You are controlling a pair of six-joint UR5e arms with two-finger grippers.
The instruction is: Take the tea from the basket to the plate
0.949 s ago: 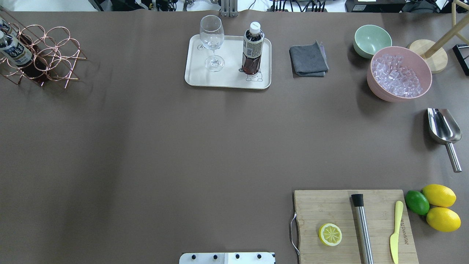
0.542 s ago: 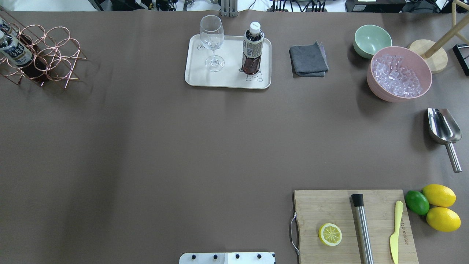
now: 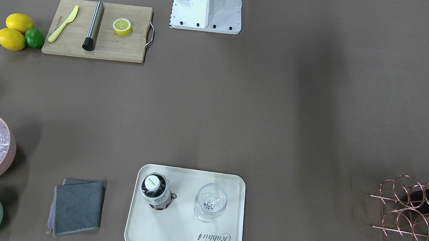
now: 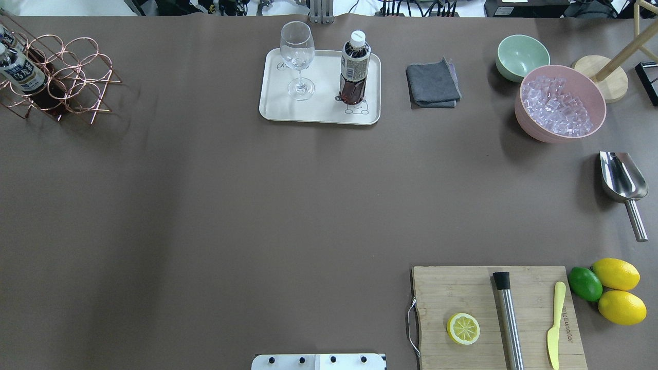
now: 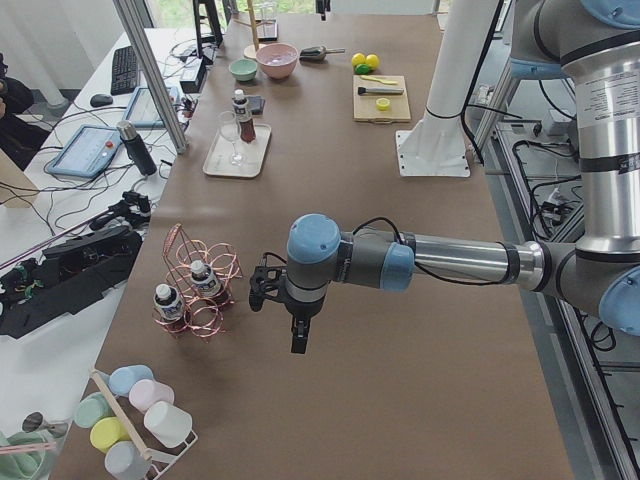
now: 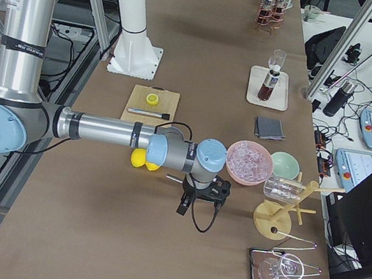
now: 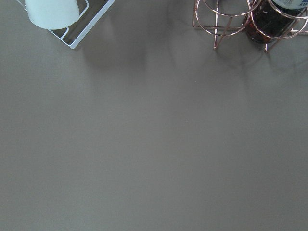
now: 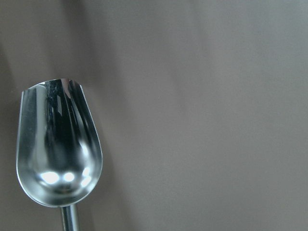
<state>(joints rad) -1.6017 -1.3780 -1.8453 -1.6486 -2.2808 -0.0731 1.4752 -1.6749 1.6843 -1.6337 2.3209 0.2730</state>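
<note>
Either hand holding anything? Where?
Nothing seen held: left hand and right hand hang over the table with no object at them. The bottle stands free on the tray.

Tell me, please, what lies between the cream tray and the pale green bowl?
A folded grey cloth lies on the table between the cream tray and the pale green bowl, clearest in the overhead view.

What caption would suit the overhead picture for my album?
Tea bottle and stemmed glass stand side by side on the cream plate; another bottle waits in the copper basket.
</note>
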